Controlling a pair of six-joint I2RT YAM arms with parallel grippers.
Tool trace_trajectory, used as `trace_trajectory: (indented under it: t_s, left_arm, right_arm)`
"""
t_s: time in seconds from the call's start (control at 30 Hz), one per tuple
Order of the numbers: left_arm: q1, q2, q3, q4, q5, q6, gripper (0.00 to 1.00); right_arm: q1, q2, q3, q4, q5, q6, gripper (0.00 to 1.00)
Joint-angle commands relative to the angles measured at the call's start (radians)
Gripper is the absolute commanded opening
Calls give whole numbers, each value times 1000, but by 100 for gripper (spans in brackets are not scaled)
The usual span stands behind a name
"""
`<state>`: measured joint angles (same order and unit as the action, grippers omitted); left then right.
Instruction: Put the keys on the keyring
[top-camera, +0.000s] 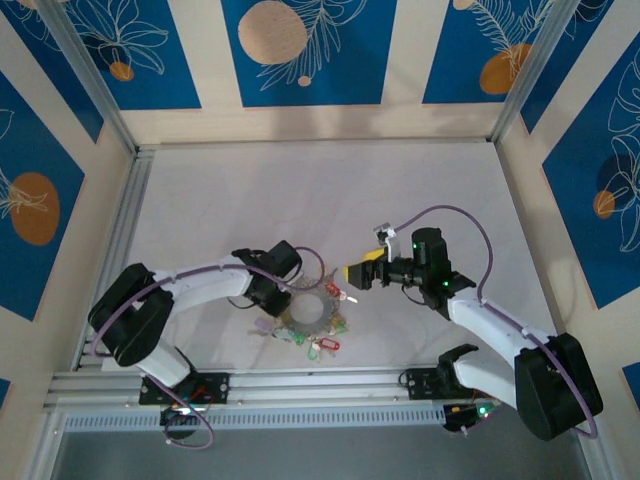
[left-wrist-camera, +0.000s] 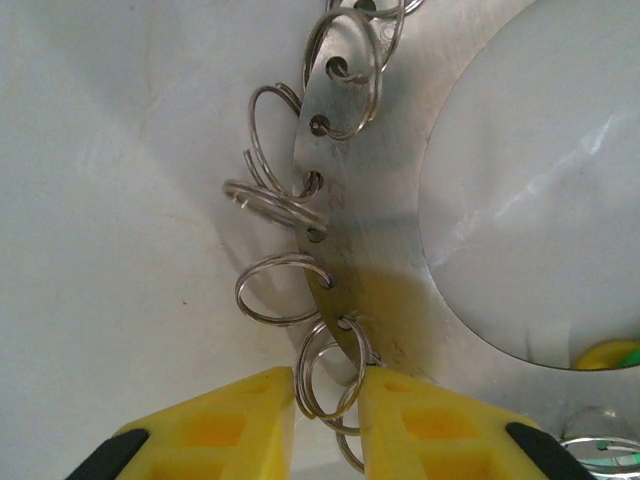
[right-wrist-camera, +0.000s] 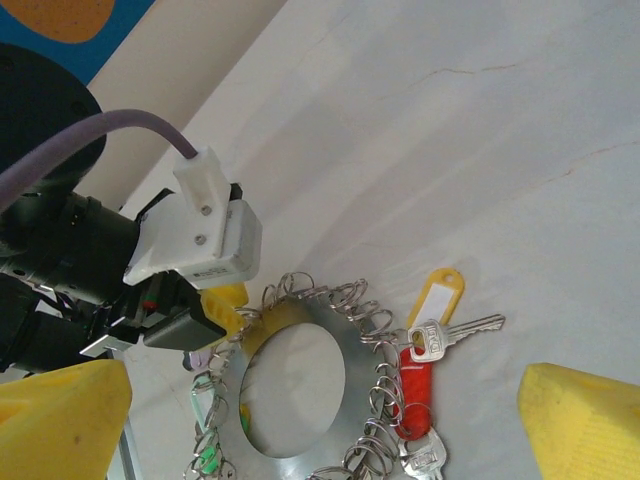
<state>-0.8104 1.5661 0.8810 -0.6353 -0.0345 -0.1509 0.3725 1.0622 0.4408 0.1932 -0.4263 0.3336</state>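
In the left wrist view, the left gripper (left-wrist-camera: 328, 425) is seen closed to a narrow gap on one small wire loop (left-wrist-camera: 330, 380) at the rim of the keyring (left-wrist-camera: 390, 260). In the right wrist view, the right gripper (right-wrist-camera: 320, 425) is shown spread wide with nothing held, and keys (right-wrist-camera: 416, 385) with yellow and red tags are attached to the ring. From the top view, the keyring is found lying on the table (top-camera: 250, 190) between both grippers.

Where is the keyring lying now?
In the top view the keyring lies on the table near the front edge, roughly centred, its left rim at the left pincer.
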Motion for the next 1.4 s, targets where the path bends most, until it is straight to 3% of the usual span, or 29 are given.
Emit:
trace_trajectory:
  t_s: [0.0, 0.17, 0.47, 0.63, 0.9, 1.03, 1.37]
  left_arm:
    - [-13, 20, 32, -1, -7, 15, 24]
    - [-12, 40, 45, 11, -11, 17, 29]
    - [-12, 25, 25, -4, -16, -7, 23]
    - [-13, 11, 18, 12, -19, -12, 0]
    - [-12, -70, 37, 20, 25, 33, 0]
    - [-10, -175, 46, 36, 89, 97, 0]
    - [-9, -399, 116, 65, 401, 261, 0]
  right_arm:
    - [-15, -36, -17, -6, -20, -11, 99]
    - [-22, -36, -20, 4, -30, -4, 99]
    - [-36, -44, -20, 10, -36, 2, 99]
    - [-39, -40, -17, 20, -43, 7, 99]
    - [-44, -115, -28, -35, -43, 12, 99]
    - [-44, -173, -31, -59, -67, 9, 100]
    - [42, -336, 4, -146, -166, -75, 92]
